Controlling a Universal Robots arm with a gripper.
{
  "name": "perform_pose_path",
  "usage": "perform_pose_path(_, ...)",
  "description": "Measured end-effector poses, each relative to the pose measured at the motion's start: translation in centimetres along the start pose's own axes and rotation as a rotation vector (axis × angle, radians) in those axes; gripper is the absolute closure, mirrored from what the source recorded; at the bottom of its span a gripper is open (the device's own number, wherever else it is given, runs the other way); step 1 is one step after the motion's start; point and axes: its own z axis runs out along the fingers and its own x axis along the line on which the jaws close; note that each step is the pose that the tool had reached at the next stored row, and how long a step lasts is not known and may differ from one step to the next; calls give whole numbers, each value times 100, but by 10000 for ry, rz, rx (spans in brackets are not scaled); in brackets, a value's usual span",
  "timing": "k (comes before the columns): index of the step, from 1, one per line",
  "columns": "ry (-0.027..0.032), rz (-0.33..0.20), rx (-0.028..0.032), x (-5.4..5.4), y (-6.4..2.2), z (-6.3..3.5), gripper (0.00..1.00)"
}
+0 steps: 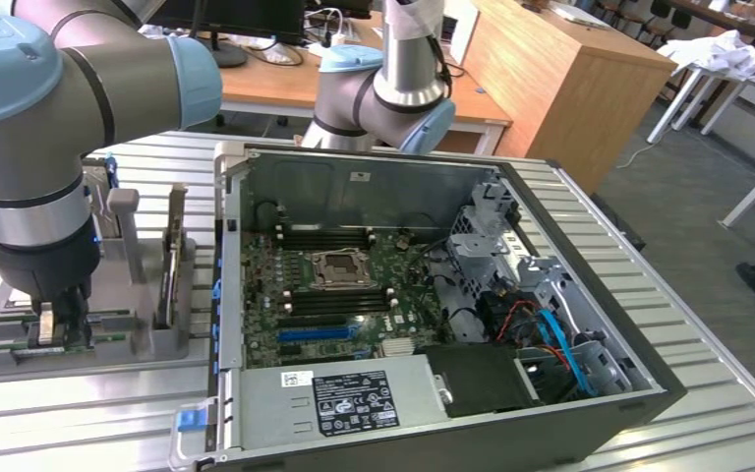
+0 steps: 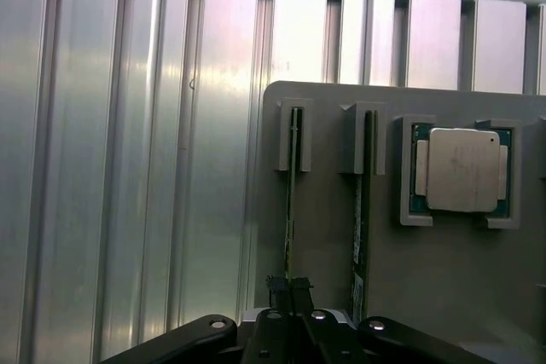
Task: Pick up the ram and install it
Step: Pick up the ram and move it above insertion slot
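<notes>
Ribbed aluminium bench (image 2: 128,168): end effector (image 2: 289,289) clamped on the ram (image 2: 291,210), a thin green stick standing edge-on in grey fixture (image 2: 324,236).

The arm (image 1: 36,147) is hanging over the exterior view's left side, its gripper (image 1: 52,332) clamping closed on the ram (image 1: 99,340), a thin green strip lying low in a grey holder (image 1: 135,324); a second green stick (image 1: 168,270) is standing on edge in the same holder, just beside; the holder is sitting on a ribbed metal table (image 1: 76,423); an open computer case (image 1: 351,182) is lying next to it, showing its green board (image 1: 312,295), a labelled power supply (image 1: 338,398) and blue cables (image 1: 564,339).
</notes>
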Motion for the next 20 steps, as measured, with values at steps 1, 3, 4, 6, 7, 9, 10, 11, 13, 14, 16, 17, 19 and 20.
perform_pose_path(1, -1, 13, 0, 0, 0, 0, 89)
perform_pose_path(3, -2, 63, 1, 0, 0, 0, 89)
perform_pose_path(4, -3, 91, 3, 0, 0, 0, 89)
perform_pose_path(6, -5, 131, 4, 0, 0, 0, 89)
perform_pose_path(7, -5, 145, 4, 0, 0, 0, 89)
perform_pose_path(9, -7, 176, 5, 0, 0, 0, 89)
perform_pose_path(10, -8, 180, 5, 0, 0, 0, 89)
perform_pose_path(11, -8, 180, 5, 0, 0, 0, 89)
perform_pose_path(13, -8, 181, 5, 0, 0, 0, 89)
perform_pose_path(14, -7, 181, 5, 0, 0, 0, 89)
perform_pose_path(16, -8, 188, 6, 0, 0, 0, 89)
perform_pose_path(17, -9, 194, 6, 0, 0, 0, 89)
perform_pose_path(19, -10, 207, 8, 0, 0, -2, 89)
perform_pose_path(20, -9, 215, 7, 0, 0, -4, 89)
